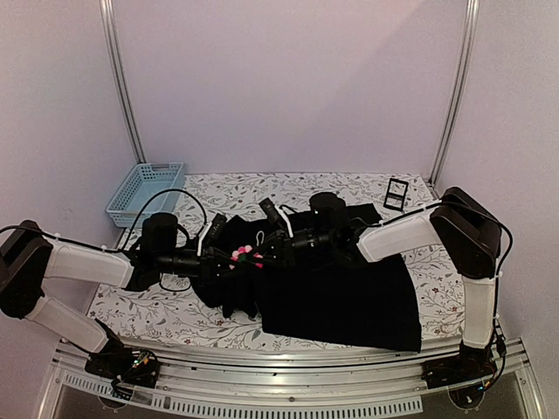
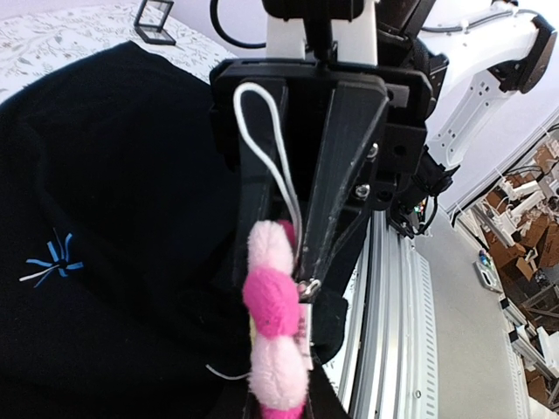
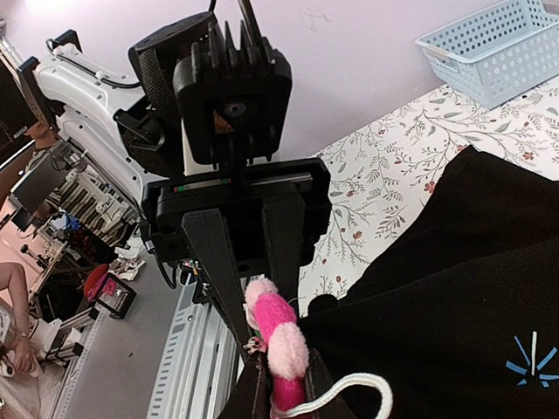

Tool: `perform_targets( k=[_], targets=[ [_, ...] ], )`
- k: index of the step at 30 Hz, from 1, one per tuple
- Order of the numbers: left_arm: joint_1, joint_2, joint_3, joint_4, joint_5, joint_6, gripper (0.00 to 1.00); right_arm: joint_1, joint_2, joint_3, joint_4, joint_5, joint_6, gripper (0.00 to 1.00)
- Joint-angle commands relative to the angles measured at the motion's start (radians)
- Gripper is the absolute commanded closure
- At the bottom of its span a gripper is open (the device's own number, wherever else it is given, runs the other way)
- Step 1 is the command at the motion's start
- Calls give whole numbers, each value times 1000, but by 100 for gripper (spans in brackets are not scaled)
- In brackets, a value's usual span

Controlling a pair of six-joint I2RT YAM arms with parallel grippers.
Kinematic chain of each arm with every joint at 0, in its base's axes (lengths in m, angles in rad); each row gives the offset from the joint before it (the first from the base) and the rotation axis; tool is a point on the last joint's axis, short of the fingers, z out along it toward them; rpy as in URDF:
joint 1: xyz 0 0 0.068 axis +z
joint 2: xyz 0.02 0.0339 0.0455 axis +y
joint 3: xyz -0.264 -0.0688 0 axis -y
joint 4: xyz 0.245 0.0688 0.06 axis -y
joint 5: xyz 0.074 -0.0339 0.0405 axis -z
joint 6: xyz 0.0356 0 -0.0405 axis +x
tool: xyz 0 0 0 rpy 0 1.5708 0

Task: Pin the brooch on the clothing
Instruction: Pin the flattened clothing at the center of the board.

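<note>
Top view: my left pincer (image 1: pixel 229 259) and right pincer (image 1: pixel 269 250) meet nose to nose over the left side of the black shirt (image 1: pixel 349 297), with the brooch (image 1: pixel 245 255) between the tips. Left wrist view: right pincer's jaws are narrow, pinched on the brooch's edge by its metal clasp. A white cord loop (image 2: pixel 266 140) lies alongside, and the shirt's blue star emblem (image 2: pixel 52 266) is off left. Right wrist view: left pincer's jaws are narrow, clamped on the brooch's top petals. My right fingers (image 3: pixel 253 393) flank its lower end, shirt just beside.
</note>
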Motion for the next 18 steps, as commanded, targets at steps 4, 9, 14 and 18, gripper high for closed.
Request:
perform_targets(
  k=[4, 9, 14, 18],
  targets=[
    [3, -8, 36, -17, -23, 1, 100, 17, 35, 52, -28, 4, 3, 96],
    [4, -4, 57, -39, -15, -5, 100, 21, 48, 54, 16, -22, 12, 100],
    [4, 15, 73, -83, -36, -38, 100, 32, 51, 55, 23, -35, 1, 100],
    [4, 32, 90, -102, -30, -87, 98, 50, 33, 45, 3, -28, -49, 100]
  ],
)
